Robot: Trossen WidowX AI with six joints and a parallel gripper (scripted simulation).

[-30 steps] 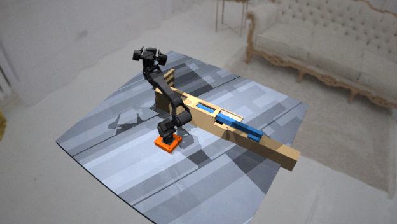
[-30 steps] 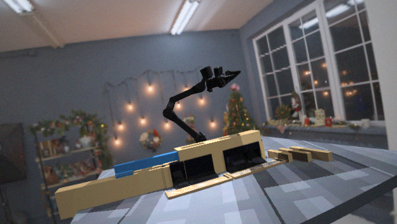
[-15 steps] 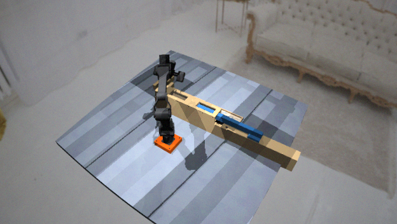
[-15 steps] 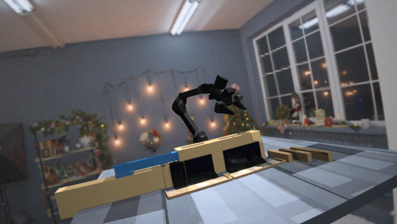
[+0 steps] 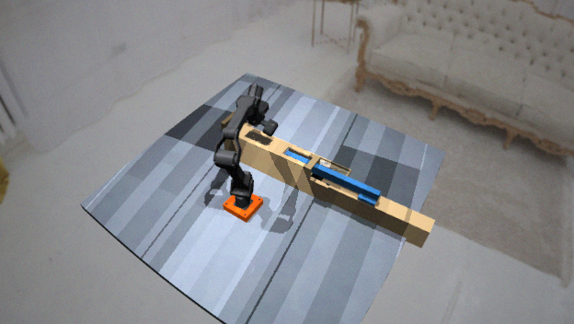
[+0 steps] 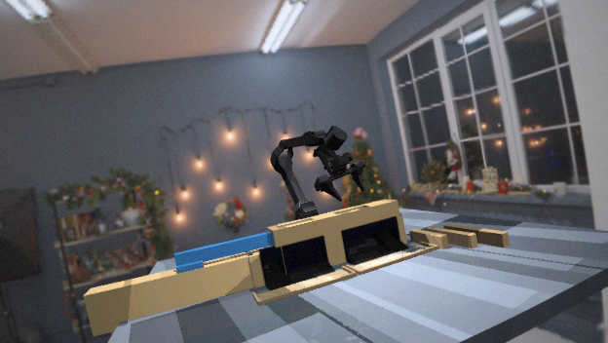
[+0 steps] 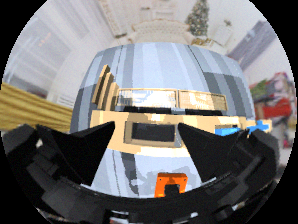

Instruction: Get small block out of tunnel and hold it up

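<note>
The black jointed metal-look arm [image 5: 235,121] [image 6: 290,176] is bent at its elbow; its black two-fingered hand [image 5: 270,109] [image 6: 352,194] [image 7: 147,125] points downward, fingers wide open, holding nothing.

We see a matte black arm of chunky, angular links and rounded joint housings [image 5: 226,158] [image 6: 336,137], rising from a square, bright orange base plate [image 5: 246,217] [image 7: 160,192] with small dark screw holes near its corners, and ending in a black hand [image 6: 352,194] [image 7: 147,125] with two tapering, pointed, wedge-shaped fingers.

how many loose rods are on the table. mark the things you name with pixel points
3 in sight: rods [image 6: 429,238] [image 7: 104,90] side by side, just past the tunnel's [image 5: 264,158] [image 6: 336,219] [image 7: 102,119] closed-looking end; more may be hidden.
</note>
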